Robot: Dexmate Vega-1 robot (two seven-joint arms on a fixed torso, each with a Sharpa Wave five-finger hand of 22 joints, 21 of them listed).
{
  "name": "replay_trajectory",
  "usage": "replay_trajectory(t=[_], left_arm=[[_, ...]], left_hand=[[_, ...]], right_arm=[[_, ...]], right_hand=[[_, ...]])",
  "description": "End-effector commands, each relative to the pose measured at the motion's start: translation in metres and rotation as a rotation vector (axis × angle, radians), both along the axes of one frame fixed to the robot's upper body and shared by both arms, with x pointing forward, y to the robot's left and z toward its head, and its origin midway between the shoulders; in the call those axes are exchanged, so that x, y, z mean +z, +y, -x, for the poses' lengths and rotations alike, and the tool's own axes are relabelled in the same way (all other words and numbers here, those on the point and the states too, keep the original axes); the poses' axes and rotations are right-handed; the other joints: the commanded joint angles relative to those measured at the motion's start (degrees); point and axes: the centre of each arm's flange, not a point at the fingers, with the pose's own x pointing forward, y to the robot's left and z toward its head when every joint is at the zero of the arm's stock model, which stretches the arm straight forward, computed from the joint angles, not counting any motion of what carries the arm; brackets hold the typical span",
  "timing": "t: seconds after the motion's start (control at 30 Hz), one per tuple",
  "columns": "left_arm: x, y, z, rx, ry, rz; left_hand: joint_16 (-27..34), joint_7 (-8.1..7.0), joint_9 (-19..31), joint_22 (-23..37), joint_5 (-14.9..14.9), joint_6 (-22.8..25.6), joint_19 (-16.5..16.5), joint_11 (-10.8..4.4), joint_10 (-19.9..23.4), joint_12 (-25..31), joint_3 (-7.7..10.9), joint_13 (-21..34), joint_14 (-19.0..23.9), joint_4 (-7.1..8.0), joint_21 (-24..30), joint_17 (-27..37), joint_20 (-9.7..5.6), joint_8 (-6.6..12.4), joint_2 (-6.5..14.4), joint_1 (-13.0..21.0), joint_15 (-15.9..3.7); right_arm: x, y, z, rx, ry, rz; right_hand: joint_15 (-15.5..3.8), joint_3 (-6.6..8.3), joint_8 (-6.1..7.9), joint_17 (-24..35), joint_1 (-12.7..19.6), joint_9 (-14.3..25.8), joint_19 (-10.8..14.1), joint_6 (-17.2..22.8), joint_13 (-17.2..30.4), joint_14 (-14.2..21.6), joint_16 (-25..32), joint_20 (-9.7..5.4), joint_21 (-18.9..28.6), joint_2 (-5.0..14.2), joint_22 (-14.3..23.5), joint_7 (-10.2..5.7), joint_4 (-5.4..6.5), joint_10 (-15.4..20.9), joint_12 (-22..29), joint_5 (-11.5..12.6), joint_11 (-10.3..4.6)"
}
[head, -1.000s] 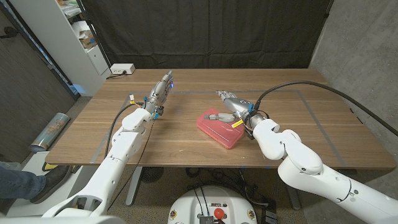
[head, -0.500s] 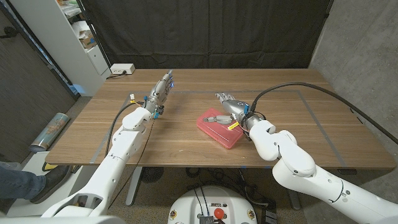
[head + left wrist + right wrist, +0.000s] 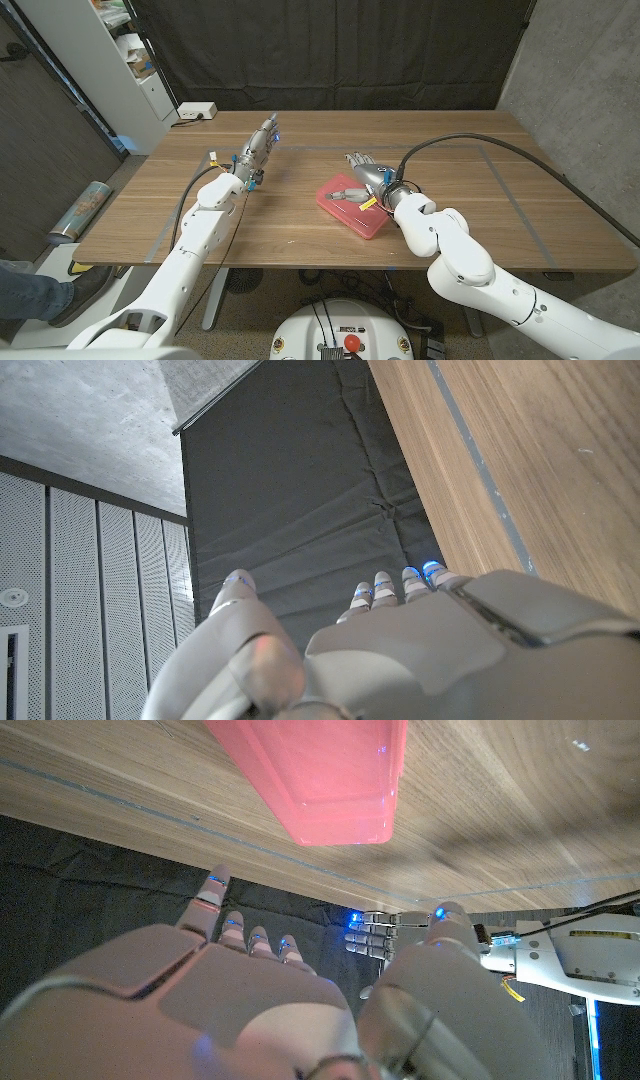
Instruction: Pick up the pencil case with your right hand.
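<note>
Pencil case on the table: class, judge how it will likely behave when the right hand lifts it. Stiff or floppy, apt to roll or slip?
The pink pencil case looks moulded, with a raised rim, so probably stiff. It lies flat and boxy, so unlikely to roll. Its smooth surface may slip in the right hand if gripped loosely.

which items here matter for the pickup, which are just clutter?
Job:
pencil case, red, on the table
right hand, over the case, not gripping it

Lying about:
left hand, idle, holding nothing
white box, far table corner
shelf
</note>
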Motion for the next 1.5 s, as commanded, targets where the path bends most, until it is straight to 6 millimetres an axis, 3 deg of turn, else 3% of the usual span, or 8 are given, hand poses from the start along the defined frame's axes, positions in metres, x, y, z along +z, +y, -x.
replay_trajectory(t=[0.03,0.4,0.53,1.5], left_arm=[[0.001,0.003,-0.003,-0.001,0.001,0.007],[0.002,0.0,-0.008,0.0,0.008,0.008],[0.003,-0.001,-0.01,-0.001,0.01,0.002],[0.001,-0.005,-0.013,-0.007,0.02,-0.006]], left_hand=[[0.0,-0.6,0.2,0.2,-0.1,-0.1,-3.3,0.24,0.1,0.0,-0.15,0.2,-1.7,-0.19,0.0,0.2,0.18,0.22,0.4,0.4,0.29],[0.0,-0.62,0.2,0.2,-0.2,-0.1,-3.3,0.22,0.2,0.0,-0.22,0.2,-1.7,-0.18,0.0,0.2,0.24,0.22,0.4,0.4,0.27],[0.0,-0.61,0.2,0.2,-0.2,-0.1,-3.4,0.23,0.2,0.0,-0.24,0.2,-1.7,-0.18,0.0,0.2,0.25,0.2,0.5,0.4,0.27],[0.0,-0.67,0.2,0.2,-0.5,0.1,-3.3,0.19,0.2,0.0,-0.41,0.2,-1.6,-0.2,0.1,0.2,0.32,0.25,0.7,0.4,0.4]], right_arm=[[-0.002,0.008,-0.005,-0.023,0.031,0.013],[-0.007,0.011,-0.007,-0.079,0.029,0.037],[-0.01,0.014,-0.006,-0.09,0.022,0.04],[-0.027,0.019,-0.019,-0.119,0.046,0.061]], right_hand=[[0.18,-0.53,0.09,0.2,-0.2,0.3,-0.4,-3.1,0.1,-0.1,0.3,0.27,-0.2,-0.52,0.2,0.65,0.09,0.0,0.3,0.5,0.75],[0.26,-1.23,0.07,0.2,-0.4,0.3,-0.5,-4.5,0.1,0.0,0.5,0.27,-0.1,-0.66,0.2,1.18,0.15,-0.8,0.2,0.5,1.6],[0.26,-1.48,0.32,0.2,-0.4,0.3,-0.6,-4.4,0.1,-0.1,0.5,0.27,0.0,-0.61,0.2,1.78,0.15,-0.9,0.2,0.6,1.66],[0.23,-1.98,0.69,0.2,-0.1,0.3,-0.7,-4.4,0.1,-0.4,0.5,0.27,0.1,-0.27,0.3,1.91,0.16,-1.1,0.4,0.7,1.53]])
